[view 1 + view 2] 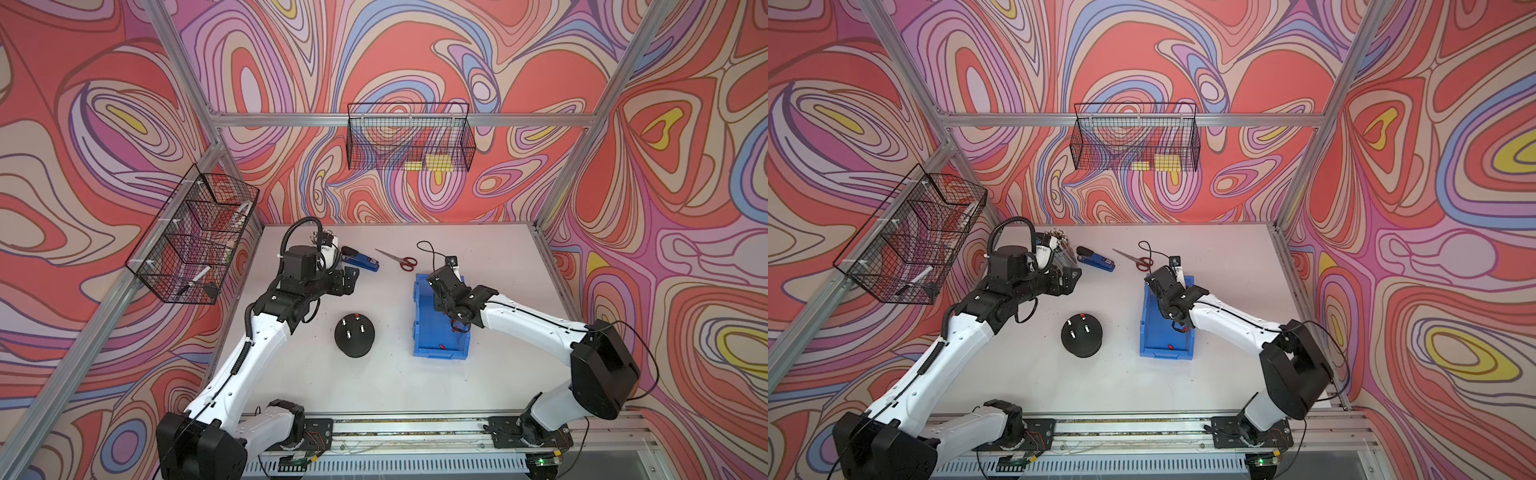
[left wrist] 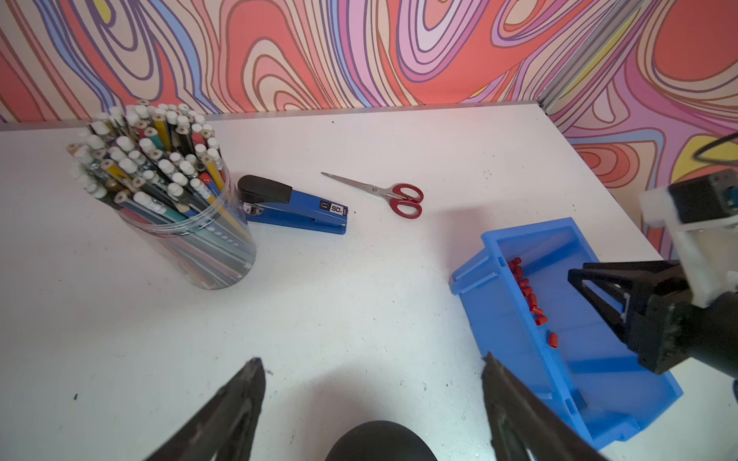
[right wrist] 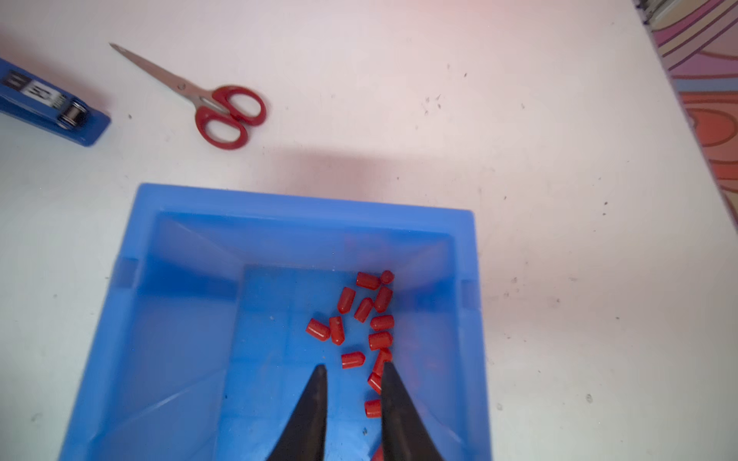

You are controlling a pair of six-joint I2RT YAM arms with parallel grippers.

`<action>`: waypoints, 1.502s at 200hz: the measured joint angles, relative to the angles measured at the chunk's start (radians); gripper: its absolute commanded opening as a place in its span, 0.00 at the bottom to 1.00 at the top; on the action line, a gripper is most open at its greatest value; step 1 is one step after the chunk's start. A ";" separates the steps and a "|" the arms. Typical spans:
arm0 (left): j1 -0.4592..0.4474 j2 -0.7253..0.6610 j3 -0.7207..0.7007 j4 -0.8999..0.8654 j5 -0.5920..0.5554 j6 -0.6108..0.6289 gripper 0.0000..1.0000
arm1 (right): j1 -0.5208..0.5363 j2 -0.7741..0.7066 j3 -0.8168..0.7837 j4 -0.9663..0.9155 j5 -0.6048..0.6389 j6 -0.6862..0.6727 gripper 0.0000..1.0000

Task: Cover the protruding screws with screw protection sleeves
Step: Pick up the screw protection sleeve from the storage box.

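- Protruding screws [image 1: 363, 329] and the screw protection sleeves [image 3: 381, 341] share a white table [image 1: 374, 386], the largest thing in both top views, with both arms reaching in from its near edge
- Blue bin [image 1: 440, 353] sits on the robot's right half of the table. The loose sleeves lie on its floor, most of them gathered along one wall
- Black round base [image 1: 354, 347] stands near the middle of the table, apart from the bin and nearer the left arm. The four screws rise upright from its top
- Left gripper [image 2: 370, 357] hovers over bare table beyond the base, its jaws spread wide with nothing between them
- Right gripper [image 3: 353, 366] hangs over the bin with its tips well above the sleeves, jaws partly apart and clamped on nothing
- One fitted sleeve [image 1: 357, 316] shows red on the screw farthest from the arms, while the other three screws show bare metal
- By that count, about a quarter of the job looks done. Three sleeves are left to pick from the bin and press on
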 measured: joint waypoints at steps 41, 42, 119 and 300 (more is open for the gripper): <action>-0.023 0.090 0.020 -0.023 0.061 -0.021 0.81 | -0.044 -0.067 0.008 -0.051 -0.003 0.011 0.41; -0.024 0.092 0.021 -0.023 0.062 -0.021 0.81 | -0.047 -0.067 0.007 -0.051 -0.005 0.011 0.41; -0.036 0.117 0.031 -0.054 0.076 -0.027 0.81 | -0.124 -0.041 -0.043 -0.045 -0.111 0.016 0.40; -0.045 0.141 0.047 -0.053 0.098 -0.042 0.81 | -0.182 -0.074 -0.111 0.079 -0.180 -0.077 0.00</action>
